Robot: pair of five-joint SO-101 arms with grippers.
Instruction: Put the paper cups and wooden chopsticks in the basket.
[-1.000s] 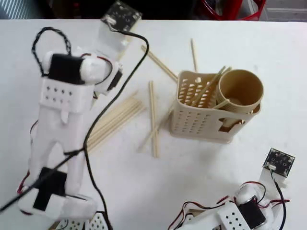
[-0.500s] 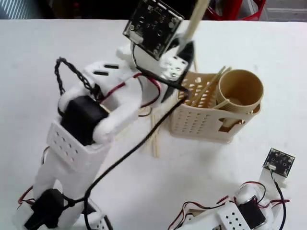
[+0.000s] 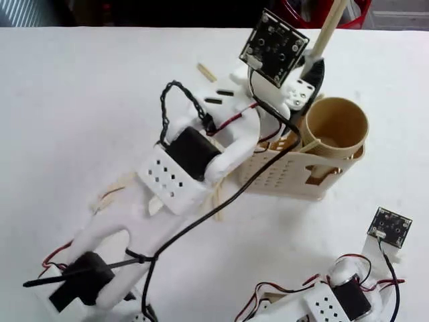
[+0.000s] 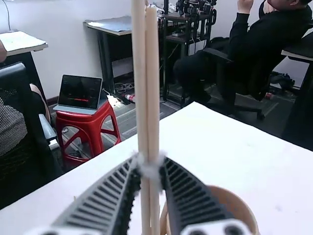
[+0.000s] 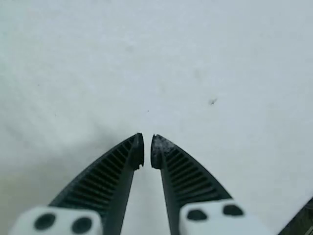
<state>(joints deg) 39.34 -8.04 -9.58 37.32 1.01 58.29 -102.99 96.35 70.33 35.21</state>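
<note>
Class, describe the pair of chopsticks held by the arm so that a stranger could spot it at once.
Find the cream basket with the paper cup in it on the white table. Over it the left gripper pinches two wooden chopsticks. Unlike the loose chopsticks lying flat, these stand upright.

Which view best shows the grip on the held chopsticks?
The left wrist view: two chopsticks pinched side by side in the left gripper. The high view catches their upper part rising beside the wrist camera; the right wrist view faces the table.
</note>
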